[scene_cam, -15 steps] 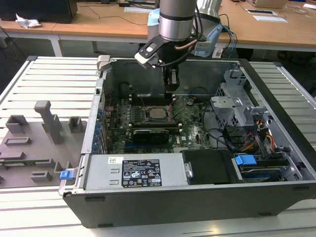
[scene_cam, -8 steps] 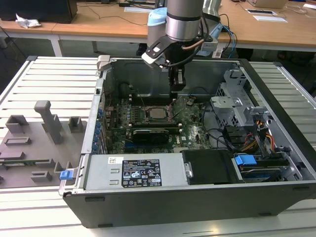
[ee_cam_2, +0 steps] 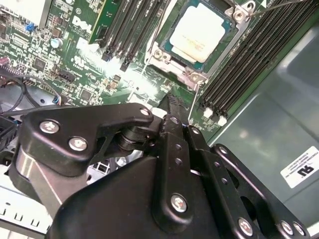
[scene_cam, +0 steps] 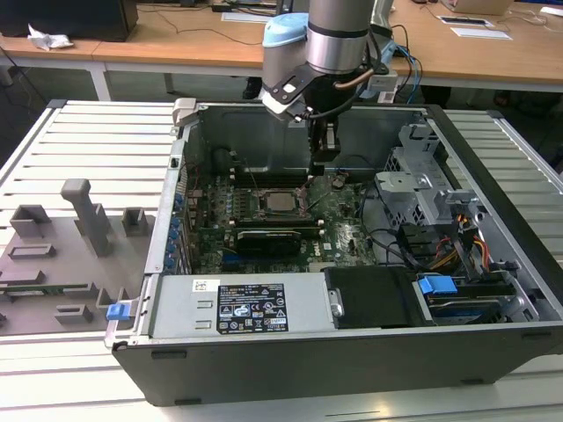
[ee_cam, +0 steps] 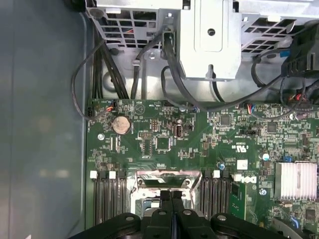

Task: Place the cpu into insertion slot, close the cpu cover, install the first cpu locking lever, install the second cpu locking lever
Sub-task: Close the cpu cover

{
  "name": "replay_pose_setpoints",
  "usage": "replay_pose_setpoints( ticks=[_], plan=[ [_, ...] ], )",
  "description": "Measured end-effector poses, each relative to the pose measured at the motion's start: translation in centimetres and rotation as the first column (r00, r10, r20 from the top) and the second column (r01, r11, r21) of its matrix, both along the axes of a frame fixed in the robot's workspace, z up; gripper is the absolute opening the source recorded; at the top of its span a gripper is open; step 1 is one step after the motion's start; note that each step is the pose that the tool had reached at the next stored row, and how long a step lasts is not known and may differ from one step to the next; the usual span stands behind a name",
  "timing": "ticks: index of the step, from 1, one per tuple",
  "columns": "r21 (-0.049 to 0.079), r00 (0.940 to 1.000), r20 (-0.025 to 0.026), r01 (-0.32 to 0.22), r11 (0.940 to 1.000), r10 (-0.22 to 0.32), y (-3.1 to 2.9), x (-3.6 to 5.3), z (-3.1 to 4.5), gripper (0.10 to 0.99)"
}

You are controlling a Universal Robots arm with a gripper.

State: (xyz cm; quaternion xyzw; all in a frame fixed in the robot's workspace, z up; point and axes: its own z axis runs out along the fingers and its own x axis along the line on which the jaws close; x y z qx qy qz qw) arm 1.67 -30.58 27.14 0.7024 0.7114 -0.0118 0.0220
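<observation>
Notably, we found the gripper (ee_cam: 172,195) pressed together beside the locking lever (ee_cam_2: 195,102), judged thin, springy wire, best pushed near its free end

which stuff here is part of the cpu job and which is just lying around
Job: pale silver square cpu; thin metal cover frame; black gripper.
Lying about: grey plastic blocks; crumpled white paper; blue plastic clip.
</observation>
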Motion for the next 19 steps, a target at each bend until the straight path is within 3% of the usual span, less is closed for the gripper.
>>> replay_pose_setpoints(
  ticks=[12, 19],
  plan=[
    [0.000, 1.0000, 0.0000, 0.000, 1.0000, 0.000, 0.00, 1.63, 0.00, 0.110],
    [0.000, 1.0000, 0.0000, 0.000, 1.0000, 0.000, 0.10, 3.44, 0.00, 0.110]
  ],
)
